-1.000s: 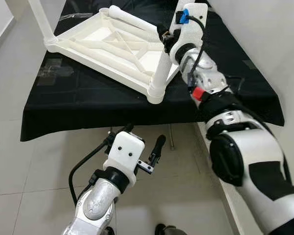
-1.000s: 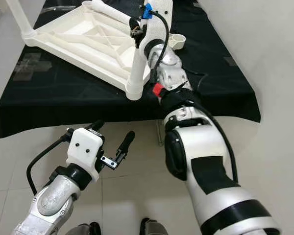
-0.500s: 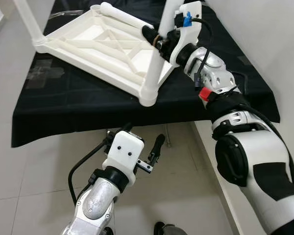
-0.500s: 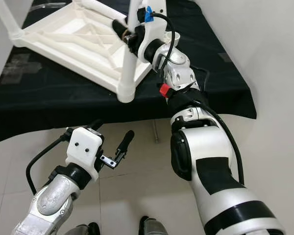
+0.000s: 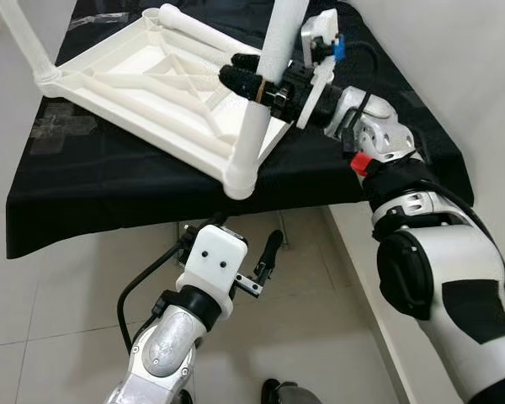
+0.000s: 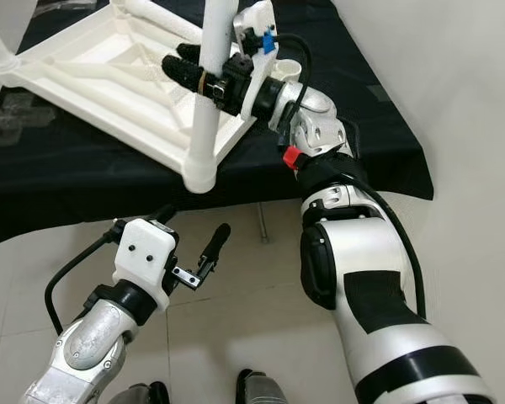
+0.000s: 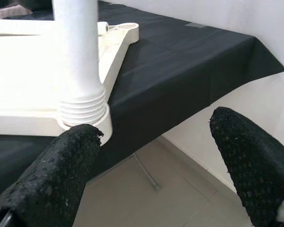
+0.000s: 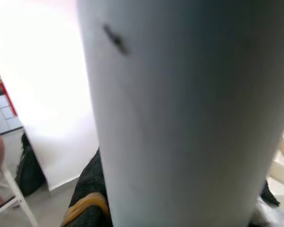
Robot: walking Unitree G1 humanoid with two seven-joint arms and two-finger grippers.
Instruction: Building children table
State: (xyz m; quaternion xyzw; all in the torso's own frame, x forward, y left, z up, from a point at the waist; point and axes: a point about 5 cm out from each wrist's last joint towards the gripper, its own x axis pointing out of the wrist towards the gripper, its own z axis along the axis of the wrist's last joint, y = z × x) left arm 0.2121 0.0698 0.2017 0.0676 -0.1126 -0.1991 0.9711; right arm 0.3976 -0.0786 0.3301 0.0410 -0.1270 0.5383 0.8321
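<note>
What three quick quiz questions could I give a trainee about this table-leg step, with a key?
1. True or false: the right gripper is shut on the white leg standing in the corner socket of the upside-down tabletop.
2. Where is the left gripper? A) on the tabletop B) low, in front of the black cloth, open and holding nothing C) gripping a second leg
3. Fill in: the tabletop rests on a table covered by a ____ cloth.

Key: 1 true; 2 B; 3 black.
</note>
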